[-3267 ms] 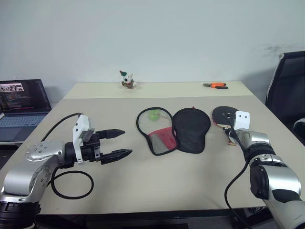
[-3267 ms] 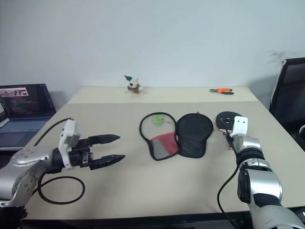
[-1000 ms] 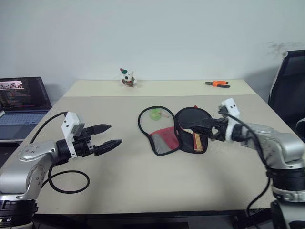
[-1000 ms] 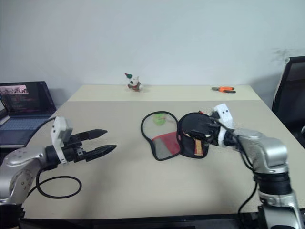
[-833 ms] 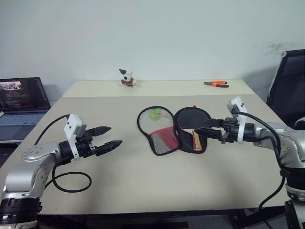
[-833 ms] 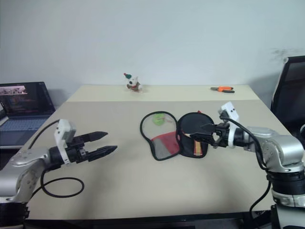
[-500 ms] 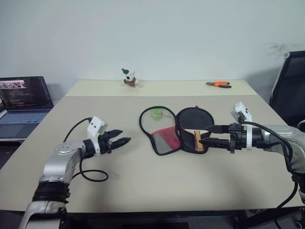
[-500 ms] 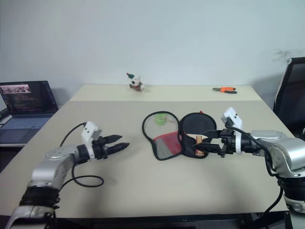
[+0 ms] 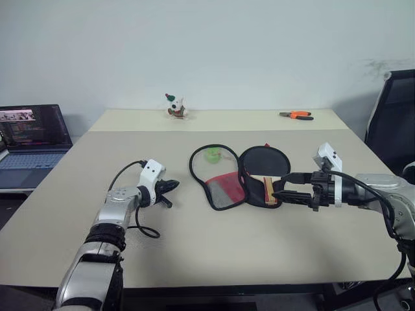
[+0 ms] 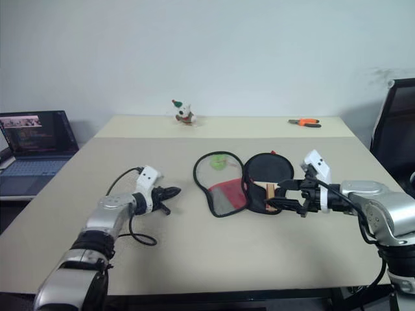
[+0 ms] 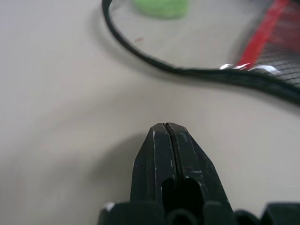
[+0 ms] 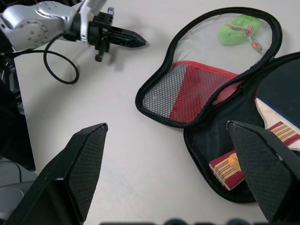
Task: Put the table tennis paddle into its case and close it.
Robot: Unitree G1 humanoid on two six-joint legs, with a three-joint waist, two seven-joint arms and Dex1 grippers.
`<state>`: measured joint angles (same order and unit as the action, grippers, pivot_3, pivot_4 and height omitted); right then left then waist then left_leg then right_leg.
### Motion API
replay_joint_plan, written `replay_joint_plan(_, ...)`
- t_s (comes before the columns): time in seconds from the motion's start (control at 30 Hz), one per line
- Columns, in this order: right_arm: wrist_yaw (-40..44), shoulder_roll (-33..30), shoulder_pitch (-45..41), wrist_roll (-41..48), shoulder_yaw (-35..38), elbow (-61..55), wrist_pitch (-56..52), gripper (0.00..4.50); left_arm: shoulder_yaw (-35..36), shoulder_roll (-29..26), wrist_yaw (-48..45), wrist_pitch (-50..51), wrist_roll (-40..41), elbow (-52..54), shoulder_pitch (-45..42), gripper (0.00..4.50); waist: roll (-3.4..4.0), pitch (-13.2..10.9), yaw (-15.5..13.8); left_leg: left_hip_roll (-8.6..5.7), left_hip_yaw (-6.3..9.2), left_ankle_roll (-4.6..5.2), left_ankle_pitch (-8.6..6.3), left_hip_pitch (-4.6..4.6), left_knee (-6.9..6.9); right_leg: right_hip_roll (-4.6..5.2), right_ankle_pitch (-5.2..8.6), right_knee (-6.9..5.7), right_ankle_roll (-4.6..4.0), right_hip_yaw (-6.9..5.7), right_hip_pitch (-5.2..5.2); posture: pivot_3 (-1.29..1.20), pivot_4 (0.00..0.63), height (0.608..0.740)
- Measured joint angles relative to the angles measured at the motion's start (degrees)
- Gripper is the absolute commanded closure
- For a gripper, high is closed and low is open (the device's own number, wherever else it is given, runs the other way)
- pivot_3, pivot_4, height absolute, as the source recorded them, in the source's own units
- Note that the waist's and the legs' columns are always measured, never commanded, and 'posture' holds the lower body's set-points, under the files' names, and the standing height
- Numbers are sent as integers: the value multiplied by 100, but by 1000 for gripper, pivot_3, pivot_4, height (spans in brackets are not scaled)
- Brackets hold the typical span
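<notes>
One black-faced table tennis paddle (image 9: pixel 265 172) with a light wooden handle lies inside one open black-and-red fabric case (image 9: pixel 224 189). The left gripper (image 9: pixel 174 186) is pressed closed and empty; the right gripper (image 9: pixel 279 188) gapes wide beside the handle.

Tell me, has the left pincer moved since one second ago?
Yes. The left pincer has come forward and inward across the table, ending shut, close to the open case's left rim.
</notes>
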<state>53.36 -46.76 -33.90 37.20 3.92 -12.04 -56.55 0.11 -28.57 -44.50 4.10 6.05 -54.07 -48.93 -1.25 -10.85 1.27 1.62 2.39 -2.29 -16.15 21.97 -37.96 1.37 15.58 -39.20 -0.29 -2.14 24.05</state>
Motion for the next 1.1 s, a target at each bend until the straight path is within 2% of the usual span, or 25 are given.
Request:
replay_joint_plan(0.17, -100, 8, 59, 6, 0, -95, 1, 0, 28, 383, 47, -322, -102, -745, -489, 4476, -1, 1, -20, -2, -1, 0, 0, 1, -1, 0, -1, 0, 1, -1, 0, 0, 150, 740)
replay_joint_plan(0.43, -168, 2, 165, 33, 64, -157, -4, 0, -83, 674, 11, -575, -457, -1339, -822, 4476, -2, 1, -14, -2, -3, 0, 0, -2, -2, 0, -2, -3, 0, 0, 0, 0, 150, 740)
replay_joint_plan(0.9, -364, -4, 337, 190, 194, -293, -18, 0, -85, 1374, -262, -615, -591, -1550, -1569, 4476, -2, 1, -47, -6, -6, -1, 0, -1, -5, 1, -1, -8, 1, 1, 0, 0, 150, 740)
replay_joint_plan(1.1, -370, -315, 371, 216, 445, -277, -19, 0, -80, 1793, -442, -689, -583, -1527, -2032, 4476, -3, 1, -71, -7, -6, 0, 0, -1, -6, 0, -1, -9, 1, 1, 0, 0, 150, 740)
